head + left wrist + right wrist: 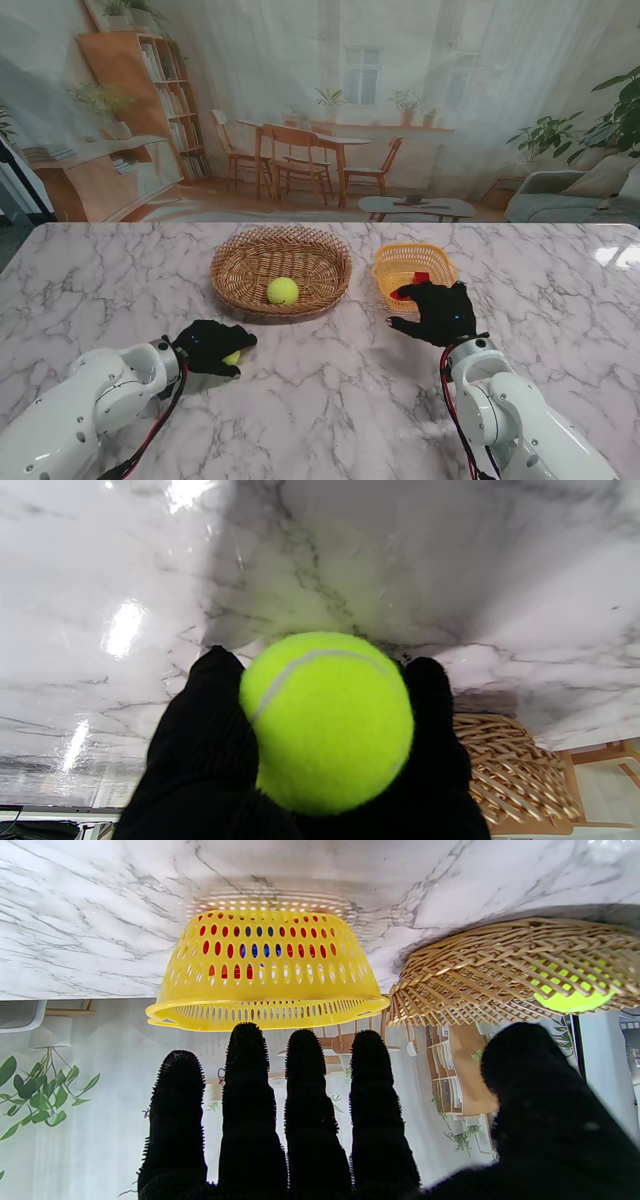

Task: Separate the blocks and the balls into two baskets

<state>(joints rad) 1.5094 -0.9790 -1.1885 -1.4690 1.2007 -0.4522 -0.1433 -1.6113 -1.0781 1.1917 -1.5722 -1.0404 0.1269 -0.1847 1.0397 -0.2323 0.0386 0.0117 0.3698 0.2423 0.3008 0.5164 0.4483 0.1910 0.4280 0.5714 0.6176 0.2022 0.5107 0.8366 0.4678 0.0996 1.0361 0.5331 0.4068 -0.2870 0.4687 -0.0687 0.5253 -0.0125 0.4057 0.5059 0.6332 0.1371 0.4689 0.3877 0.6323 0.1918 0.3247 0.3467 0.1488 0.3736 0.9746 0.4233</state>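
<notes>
1. Presently, our left hand (212, 347) is closing around a tennis ball (327, 722), fingers (215, 715) on either side but not yet gripping it; hand and ball sit low over the marble table (120, 280), at about seven o'clock from the wicker basket (281, 268).
2. Wicker basket: holds a second tennis ball (283, 291) near its nearer rim, so we judge it the balls' basket and the likely destination for the one being grasped.
3. Yellow plastic basket (412, 272): at three o'clock from the wicker one, just beside it. Red block (421, 277) visible inside; red and blue show through the wall holes in the right wrist view, so blocks collect here.
4. Our right hand (437, 312): fingers spread and straight, holding nothing, at the yellow basket's six o'clock rim. Something red (403, 294) shows by its fingertips; we cannot tell what.
5. No loose blocks or balls seen elsewhere on the table.
</notes>
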